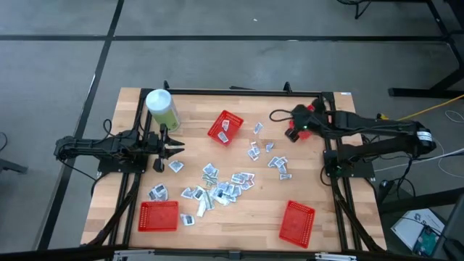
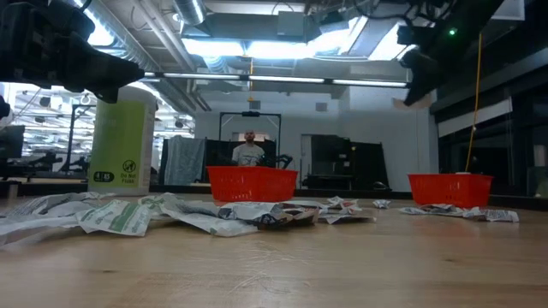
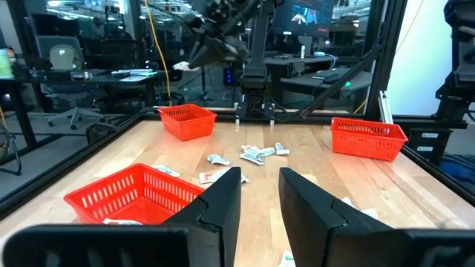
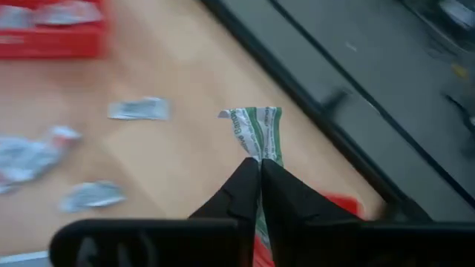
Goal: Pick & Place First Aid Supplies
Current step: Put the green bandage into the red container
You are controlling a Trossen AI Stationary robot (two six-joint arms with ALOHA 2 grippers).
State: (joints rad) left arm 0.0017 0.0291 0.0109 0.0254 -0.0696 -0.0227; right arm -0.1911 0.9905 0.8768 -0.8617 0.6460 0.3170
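Right gripper (image 4: pixel 260 169) pinches a green-marked packet (image 4: pixel 256 132), plain only in its wrist view.

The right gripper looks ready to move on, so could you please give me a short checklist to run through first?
1. Right gripper shut on the green-marked packet: ok.
2. Packet lifted clear of the table: ok.
3. Which red basket it should go to: cannot tell.
4. Left gripper parked near the canister, jaws apart, holding nothing: ok.
5. Loose packets all cleared: not ok.
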